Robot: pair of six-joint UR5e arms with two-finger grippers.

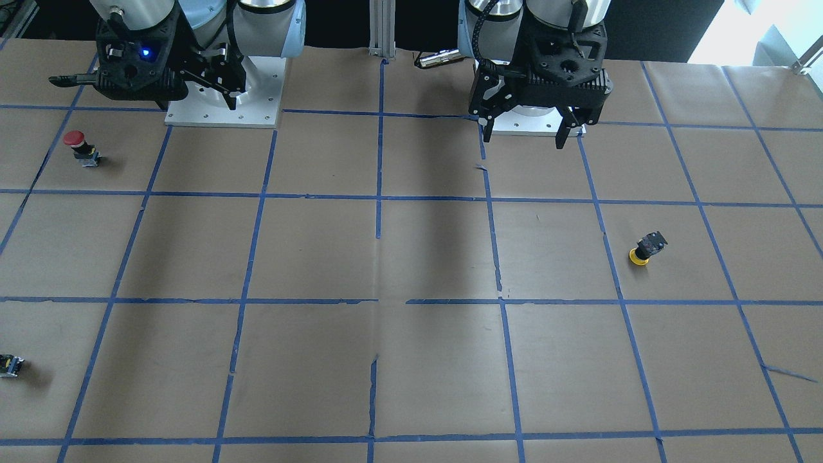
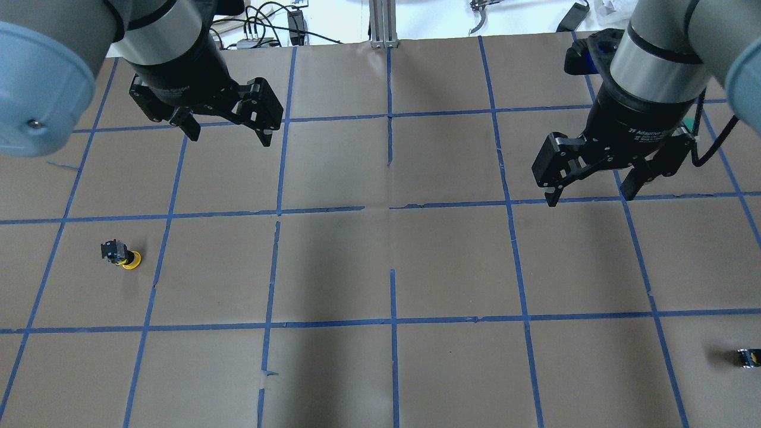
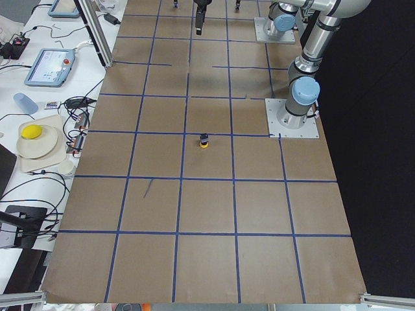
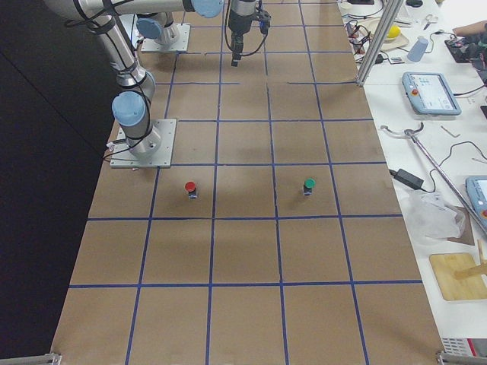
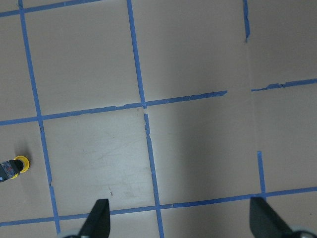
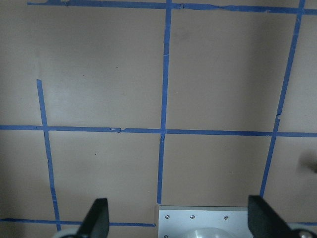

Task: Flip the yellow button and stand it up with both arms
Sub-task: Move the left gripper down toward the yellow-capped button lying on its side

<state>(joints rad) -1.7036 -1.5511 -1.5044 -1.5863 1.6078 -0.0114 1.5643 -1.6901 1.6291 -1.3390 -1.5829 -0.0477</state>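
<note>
The yellow button (image 2: 122, 254) stands upside down on the brown paper at the table's left side, its yellow cap touching the paper and its black body pointing up. It also shows in the front view (image 1: 646, 249), the left side view (image 3: 203, 140) and at the left edge of the left wrist view (image 5: 15, 166). My left gripper (image 2: 229, 137) hangs open and empty above the paper, well apart from the button, with its fingers (image 5: 99, 220) spread wide. My right gripper (image 2: 590, 196) is open and empty over the right side, its fingers (image 6: 96, 220) spread too.
A red-capped button (image 1: 77, 145) stands near the right arm's base plate (image 6: 198, 223). A green-capped button (image 4: 309, 185) stands further out on the right. The small black block (image 2: 746, 356) at the near right edge is the red-capped button's body, its cap out of frame. Blue tape lines grid the paper.
</note>
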